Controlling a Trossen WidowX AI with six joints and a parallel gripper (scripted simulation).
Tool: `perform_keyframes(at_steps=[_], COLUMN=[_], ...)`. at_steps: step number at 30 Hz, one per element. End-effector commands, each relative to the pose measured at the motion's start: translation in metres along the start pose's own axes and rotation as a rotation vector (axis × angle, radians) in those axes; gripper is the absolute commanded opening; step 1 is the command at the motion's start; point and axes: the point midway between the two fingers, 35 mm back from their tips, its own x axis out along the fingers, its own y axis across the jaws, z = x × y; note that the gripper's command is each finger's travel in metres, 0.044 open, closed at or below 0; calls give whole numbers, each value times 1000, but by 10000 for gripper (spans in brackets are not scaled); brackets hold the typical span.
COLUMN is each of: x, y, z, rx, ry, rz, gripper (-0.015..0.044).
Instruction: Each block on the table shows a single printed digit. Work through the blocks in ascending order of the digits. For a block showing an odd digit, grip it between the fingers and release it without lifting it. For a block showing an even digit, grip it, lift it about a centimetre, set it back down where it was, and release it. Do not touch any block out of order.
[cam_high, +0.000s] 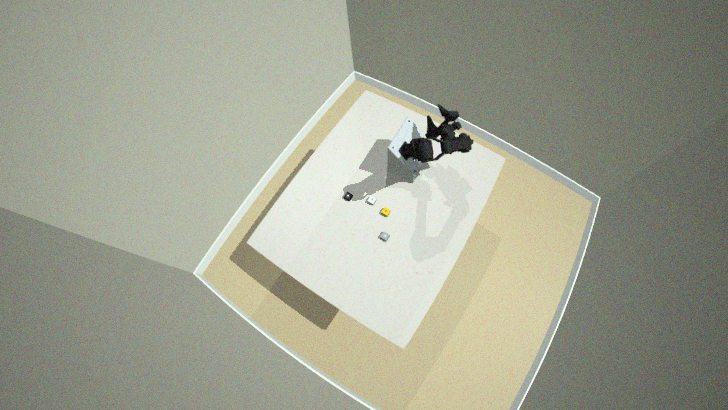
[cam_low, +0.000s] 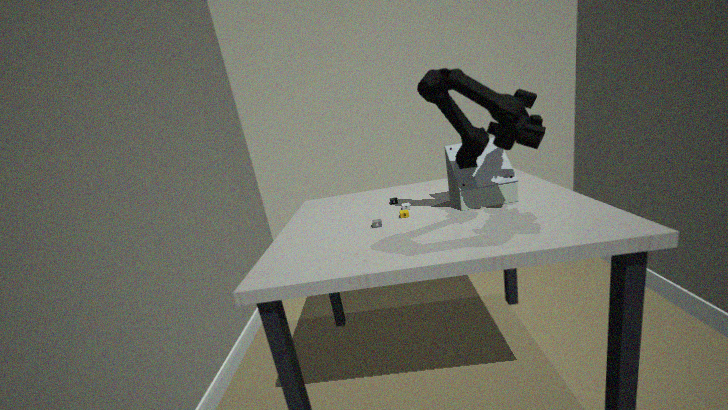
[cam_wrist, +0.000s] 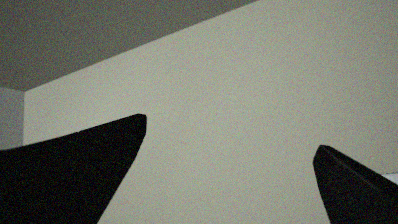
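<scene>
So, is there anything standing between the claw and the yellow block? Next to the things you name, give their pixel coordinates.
Yes, seen from the top: the pale pedestal (cam_high: 400, 138) (cam_low: 452, 178) lies between the claw (cam_high: 434, 112) (cam_low: 517, 133) (cam_wrist: 231, 132) and the yellow block (cam_high: 385, 211) (cam_low: 404, 214). The claw looks higher than the pedestal, though.

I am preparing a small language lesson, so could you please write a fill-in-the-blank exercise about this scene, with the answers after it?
The gripper is ____, with nothing between its fingers.
The table bears ____ blocks in all.
The brightly coloured block is ____.
In the top view, the block farthest from the arm is ____.

Missing words: open; four; yellow; grey.
</scene>
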Motion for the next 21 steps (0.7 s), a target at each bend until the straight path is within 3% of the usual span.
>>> perform_keyframes(at_steps=[1,12,21], x=[-1,-74,-171], y=[0,-52,-119], z=[2,90,110], rx=[3,230,439], ry=[-7,-388,-688], rz=[-2,-145,-225], gripper=[400,400,400])
